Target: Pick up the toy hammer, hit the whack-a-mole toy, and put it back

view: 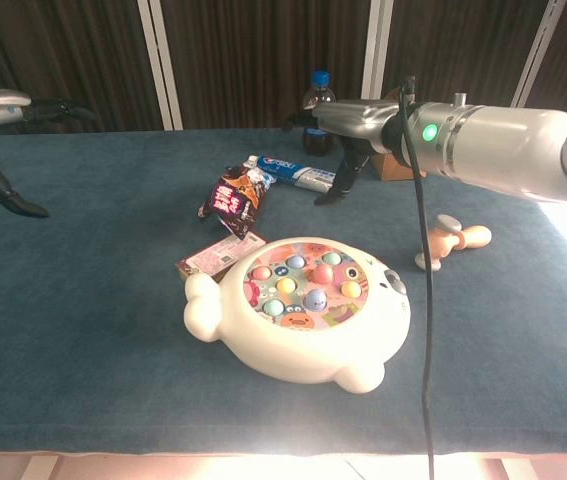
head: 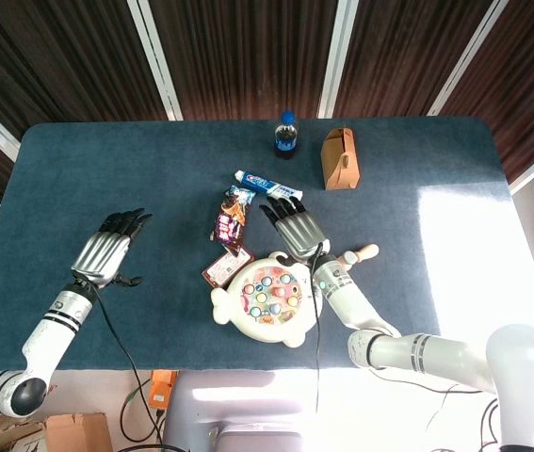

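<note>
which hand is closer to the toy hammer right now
Right. The right hand hovers open just left of the toy hammer, above the table. The left hand is far across the table, beyond the whack-a-mole toy.

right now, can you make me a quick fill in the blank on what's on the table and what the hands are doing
1. The toy hammer lies on the table, held by ____ hand.
2. The right hand hovers with fingers ____, holding nothing.
3. The bottle beside the brown box has a ____ cap.
4. The whack-a-mole toy sits nearer the ____ hand than the other.

Missing words: neither; spread; blue; right
</note>
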Robot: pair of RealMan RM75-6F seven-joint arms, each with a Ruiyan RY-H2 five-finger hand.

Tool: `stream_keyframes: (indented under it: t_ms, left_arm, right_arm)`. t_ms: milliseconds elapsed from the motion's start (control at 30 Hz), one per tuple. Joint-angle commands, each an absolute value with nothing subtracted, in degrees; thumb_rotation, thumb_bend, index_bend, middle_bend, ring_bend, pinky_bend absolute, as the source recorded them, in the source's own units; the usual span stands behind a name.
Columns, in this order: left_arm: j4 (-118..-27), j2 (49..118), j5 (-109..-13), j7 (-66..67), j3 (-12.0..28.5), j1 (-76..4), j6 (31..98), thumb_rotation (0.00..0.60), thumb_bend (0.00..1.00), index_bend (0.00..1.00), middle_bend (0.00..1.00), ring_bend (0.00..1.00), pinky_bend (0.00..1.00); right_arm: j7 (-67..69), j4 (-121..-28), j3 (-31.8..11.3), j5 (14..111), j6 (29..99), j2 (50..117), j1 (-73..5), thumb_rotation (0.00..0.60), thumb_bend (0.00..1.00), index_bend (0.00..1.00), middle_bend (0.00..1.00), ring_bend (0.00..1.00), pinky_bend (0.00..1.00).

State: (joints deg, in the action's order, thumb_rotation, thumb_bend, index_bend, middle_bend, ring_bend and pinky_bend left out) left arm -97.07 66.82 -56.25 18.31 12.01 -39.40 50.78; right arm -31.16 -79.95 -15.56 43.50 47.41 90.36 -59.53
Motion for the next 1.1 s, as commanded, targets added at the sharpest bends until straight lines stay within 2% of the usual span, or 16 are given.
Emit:
stream_keyframes:
  t_ms: [33,267,400,500,567,633,733,900,1100]
  left_arm:
    - [-97.3,66.4,-56.6,17.8,11.7,-39.2,51.3,0.600,0.06,0.02,0.00,0.00,0.08]
    - [-99.5,63.3,-64.8,13.8,9.5,-34.5,58.3,0.600,0.07,0.02,0.00,0.00,0.08]
    - [-100.8,59.5,-73.2,11.1,5.0,-27.1,67.7,0.600,0.07,0.02,0.00,0.00,0.08]
    - [-100.6,58.9,-75.5,10.0,3.7,-25.1,70.1,0.600,0.07,0.02,0.00,0.00,0.08]
    - [-98.7,57.6,-78.3,7.3,-0.4,-19.0,75.6,0.600,0.07,0.02,0.00,0.00,0.08]
    - [-95.8,57.9,-80.9,3.6,-2.8,-15.2,79.1,0.600,0.07,0.02,0.00,0.00,0.08]
    - [-91.6,58.9,-81.4,-0.3,-4.3,-11.8,81.2,0.600,0.07,0.02,0.00,0.00,0.08]
    - [-85.4,61.7,-80.0,-4.0,-4.0,-9.3,81.5,0.600,0.07,0.02,0.00,0.00,0.08]
    - [-82.7,63.3,-79.4,-3.7,-3.2,-9.0,79.7,0.600,0.07,0.02,0.00,0.00,0.08]
  right_arm:
    - [-31.4,-80.8,-15.0,42.9,47.7,89.4,-59.4,0.600,0.15,0.04,0.00,0.00,0.00]
    - [-28.6,-84.5,-13.6,44.7,47.9,84.5,-57.0,0.600,0.15,0.06,0.00,0.00,0.00]
    - [-23.0,-89.3,-10.6,53.4,47.5,77.1,-52.5,0.600,0.15,0.07,0.00,0.00,0.00]
    - [-20.5,-90.0,-10.0,56.5,47.5,75.2,-51.1,0.600,0.15,0.09,0.00,0.00,0.00]
    - [-14.7,-90.1,-8.3,61.9,48.1,70.5,-47.5,0.600,0.15,0.12,0.00,0.00,0.00]
    - [-7.6,-88.4,-7.1,67.8,48.1,68.0,-45.2,0.600,0.15,0.15,0.01,0.00,0.00]
    - [1.5,-83.8,-5.1,74.4,48.2,67.2,-43.1,0.600,0.15,0.17,0.02,0.00,0.01]
    - [12.2,-74.5,-1.0,83.7,49.7,68.6,-40.9,0.600,0.15,0.19,0.04,0.00,0.02]
    - [17.5,-66.3,1.0,88.0,50.8,71.6,-40.4,0.600,0.15,0.25,0.09,0.00,0.05]
